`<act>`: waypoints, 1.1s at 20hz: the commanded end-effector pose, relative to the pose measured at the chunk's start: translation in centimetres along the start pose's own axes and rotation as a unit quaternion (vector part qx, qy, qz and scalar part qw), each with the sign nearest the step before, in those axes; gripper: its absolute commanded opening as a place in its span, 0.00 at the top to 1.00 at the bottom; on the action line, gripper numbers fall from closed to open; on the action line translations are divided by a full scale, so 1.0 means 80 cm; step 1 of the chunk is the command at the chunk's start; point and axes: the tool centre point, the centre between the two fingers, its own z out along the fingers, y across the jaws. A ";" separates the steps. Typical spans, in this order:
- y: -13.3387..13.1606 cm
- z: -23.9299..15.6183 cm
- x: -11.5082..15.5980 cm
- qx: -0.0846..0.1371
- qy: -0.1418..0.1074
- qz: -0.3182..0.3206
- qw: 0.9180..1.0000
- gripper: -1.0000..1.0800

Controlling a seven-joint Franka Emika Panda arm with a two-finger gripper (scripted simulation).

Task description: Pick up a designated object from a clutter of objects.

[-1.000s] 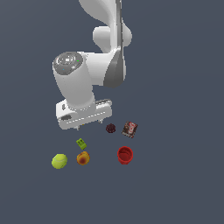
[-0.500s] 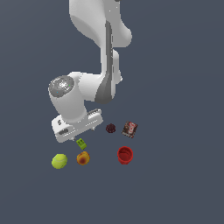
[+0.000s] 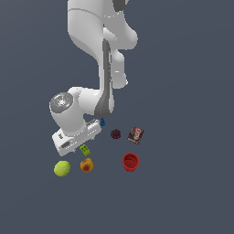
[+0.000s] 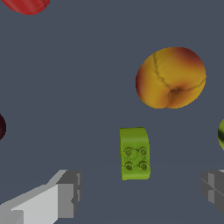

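Dark grey floor lay bare around green block point(image 4: 134, 153); peach point(image 4: 170, 78) near, tennis ball point(image 3: 61, 168) beyond. Gripper point(image 4: 140, 190) fingers spread apart, straddling block without touching.

Flat, even simulator light, no cast shadows or glare, soft low-resolution blur across both views.

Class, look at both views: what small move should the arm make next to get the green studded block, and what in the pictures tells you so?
Probably lower straight down. In the wrist view the green block lies between the open end effector fingers, untouched, and the peach sits clear of it.
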 end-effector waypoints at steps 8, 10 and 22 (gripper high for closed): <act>0.008 0.019 -0.007 -0.002 0.002 -0.025 1.000 0.04; 0.007 0.019 -0.007 -0.002 0.001 -0.023 1.000 0.04; 0.007 0.074 -0.008 -0.002 0.002 -0.024 1.000 0.04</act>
